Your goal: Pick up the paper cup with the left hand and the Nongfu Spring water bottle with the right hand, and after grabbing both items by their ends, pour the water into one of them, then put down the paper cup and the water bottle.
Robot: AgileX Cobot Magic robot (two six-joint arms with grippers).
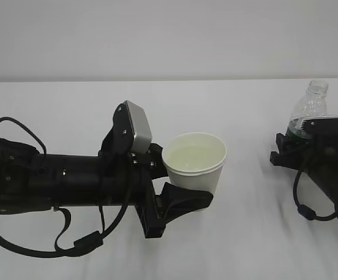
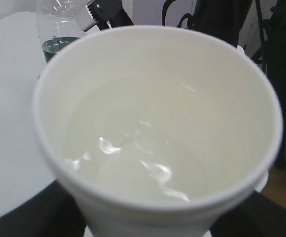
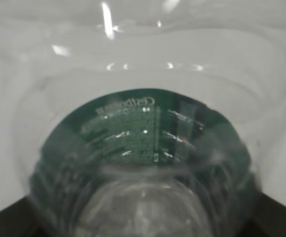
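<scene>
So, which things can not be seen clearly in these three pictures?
- Exterior view: the lower part of the C'estbon water bottle is hidden behind the right gripper.
- Left wrist view: the left gripper is hidden by the paper cup, whose base is cut off by the bottom edge.
- Right wrist view: the bottle label text other than the brand name is too blurred to read.
- Any water remaining in the bottle: cannot tell.

I note the paper cup [image 1: 194,165] white outside, cream-white inside, the water [image 2: 138,163] in it clear and colourless. The C'estbon water bottle [image 1: 310,111] is clear plastic with a dark green label. Both grippers look black with grey blocks; the table [image 1: 245,233] is plain white.
</scene>
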